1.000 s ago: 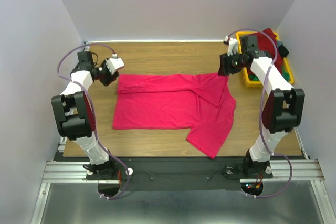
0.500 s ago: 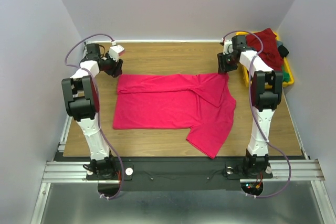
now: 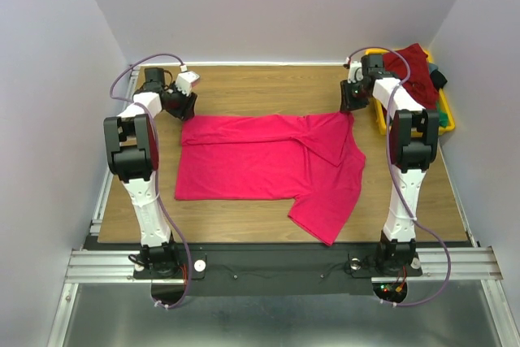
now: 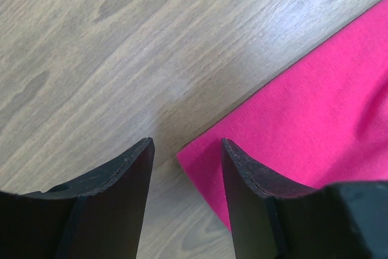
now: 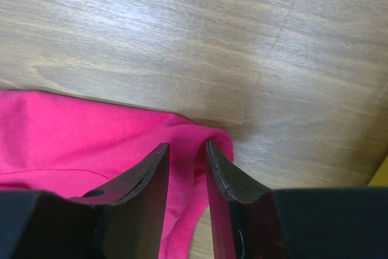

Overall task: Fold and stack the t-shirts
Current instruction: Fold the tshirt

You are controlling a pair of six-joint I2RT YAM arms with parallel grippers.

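Crimson cloth is lying spread across the middle of the wooden desk (image 3: pixel 268 87): the crimson t-shirt (image 3: pixel 260 164) is resting flat, with its right-hand part doubled over and one sleeve sticking out toward the near edge. Both arms are reaching to the shirt's far edge, one at each end.

The left hand (image 4: pixel 187 147) is hanging low over the far left corner with its fingers apart. The tip of that corner is lying between them, and nothing is being gripped.

The right hand (image 5: pixel 187 147) is sitting on the far right corner. Its fingers are standing close together with a raised ridge of the pink cloth between them, but I cannot tell whether they are actually pinching it.

Off at the far right of the desk, a yellow bin (image 3: pixel 446 117) is holding a heap of other shirts, with a maroon t-shirt (image 3: pixel 414 67) lying on top.
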